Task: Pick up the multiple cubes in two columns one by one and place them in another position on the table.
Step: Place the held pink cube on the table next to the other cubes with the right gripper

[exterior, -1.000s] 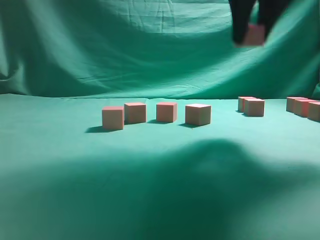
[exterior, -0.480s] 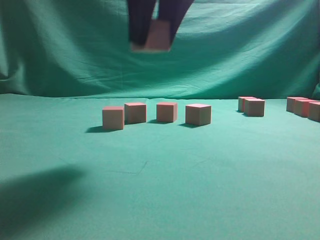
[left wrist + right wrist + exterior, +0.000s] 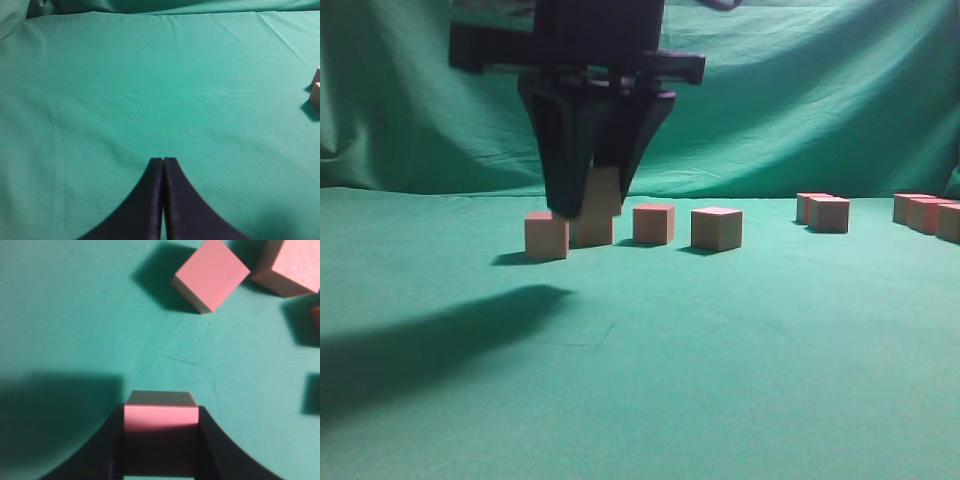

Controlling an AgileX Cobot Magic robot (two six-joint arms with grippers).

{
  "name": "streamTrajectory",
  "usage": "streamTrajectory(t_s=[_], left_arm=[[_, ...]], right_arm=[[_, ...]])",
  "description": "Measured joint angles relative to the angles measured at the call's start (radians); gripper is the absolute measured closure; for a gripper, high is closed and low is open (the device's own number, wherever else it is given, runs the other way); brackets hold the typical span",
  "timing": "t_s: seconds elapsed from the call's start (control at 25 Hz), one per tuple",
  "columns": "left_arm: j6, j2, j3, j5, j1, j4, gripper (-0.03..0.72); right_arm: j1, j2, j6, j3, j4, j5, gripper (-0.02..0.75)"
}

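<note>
One cube (image 3: 160, 432) clamped in right gripper (image 3: 588, 205) (matte pink, sharp-edged, unmarked), more cubes (image 3: 716, 228) on creased green cloth table (image 3: 720, 370), left gripper (image 3: 163, 162) fingers pressed together.

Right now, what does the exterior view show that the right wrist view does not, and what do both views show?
Only the exterior view shows the draped backdrop and the far cubes at the right, still in their columns. Only the right wrist view shows, from above, the held cube between the fingers, with bare table beneath. Both show the right end effector closed on that cube, near the cubes already placed.
</note>
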Motion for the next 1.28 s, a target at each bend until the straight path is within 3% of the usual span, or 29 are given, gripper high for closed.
streamTrajectory(t_s=[0.48,0.92,1.28], left_arm=[[0.0,0.0,0.0,0.0,0.0,0.0,0.688],[0.0,0.0,0.0,0.0,0.0,0.0,0.688],[0.002,0.0,0.0,0.0,0.0,0.0,0.688]], right_arm=[[0.0,0.082,-0.015,-0.014,-0.079,-0.091,0.48],[-0.022,0.16,-0.015,-0.241,-0.053,0.098,0.48],[-0.022,0.164,0.111,-0.264,0.002,0.152,0.48]])
